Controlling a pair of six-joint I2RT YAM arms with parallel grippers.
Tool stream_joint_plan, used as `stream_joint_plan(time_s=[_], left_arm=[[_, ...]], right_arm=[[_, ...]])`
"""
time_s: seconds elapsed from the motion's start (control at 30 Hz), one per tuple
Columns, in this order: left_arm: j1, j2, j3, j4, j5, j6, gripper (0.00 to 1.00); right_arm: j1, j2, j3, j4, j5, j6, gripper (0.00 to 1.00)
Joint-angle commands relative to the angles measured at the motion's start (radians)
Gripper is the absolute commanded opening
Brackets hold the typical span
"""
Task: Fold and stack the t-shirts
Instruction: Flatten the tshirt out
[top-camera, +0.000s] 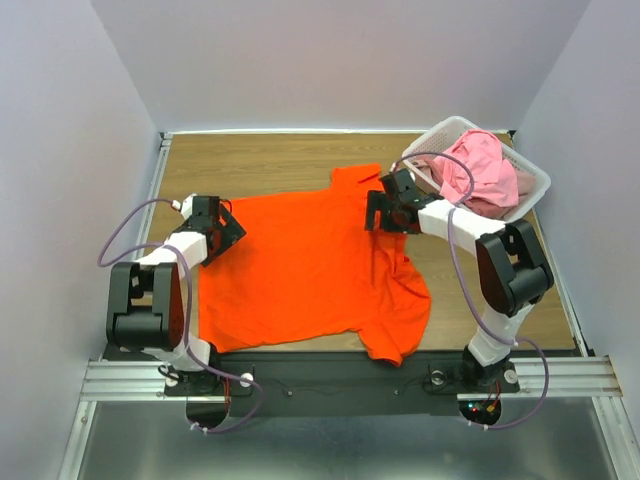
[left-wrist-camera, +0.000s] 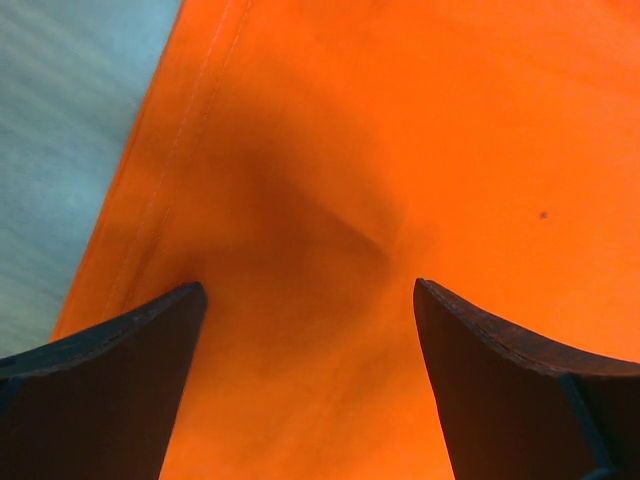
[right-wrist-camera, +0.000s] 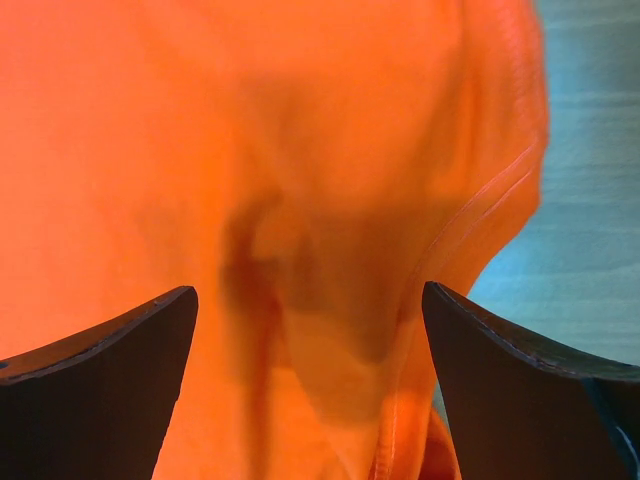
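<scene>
The bright orange t-shirt lies spread on the table, wrinkled at its right side. My left gripper is open at its left edge; in the left wrist view its fingers stand wide apart just over the orange cloth near the hem. My right gripper is open at the shirt's upper right; in the right wrist view its fingers straddle a bunched fold of the orange cloth with a seam. The light pink t-shirt lies crumpled in the basket.
A white lattice basket stands at the back right corner, next to my right arm. Bare wood table shows behind the shirt. Walls close in on three sides.
</scene>
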Motion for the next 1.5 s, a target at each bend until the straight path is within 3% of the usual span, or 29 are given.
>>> stream_joint_plan(time_s=[0.0, 0.4, 0.73, 1.03, 1.27, 1.37, 1.47], left_arm=[[0.008, 0.077, 0.073, 0.045, -0.041, 0.019, 0.98], [0.030, 0.350, 0.315, 0.025, 0.012, 0.074, 0.98], [0.062, 0.474, 0.533, -0.031, 0.020, 0.093, 0.98], [0.062, 0.545, 0.666, -0.010, 0.093, 0.129, 0.98], [0.062, 0.450, 0.743, -0.126, 0.037, 0.168, 0.98], [0.062, 0.298, 0.645, -0.172, -0.021, 0.127, 0.98], [0.062, 0.083, 0.445, -0.290, -0.118, 0.030, 0.98]], right_arm=[[-0.075, 0.012, -0.022, 0.142, -0.052, 0.057, 1.00], [-0.168, 0.132, 0.013, 0.237, -0.129, 0.050, 1.00], [-0.204, 0.273, 0.188, 0.242, -0.046, 0.002, 1.00], [-0.204, 0.288, 0.268, 0.241, -0.074, -0.052, 1.00], [-0.199, 0.141, 0.225, 0.238, -0.206, -0.082, 1.00], [-0.167, 0.063, 0.148, 0.241, -0.249, -0.081, 1.00], [-0.107, -0.052, 0.052, 0.239, -0.229, -0.075, 1.00]])
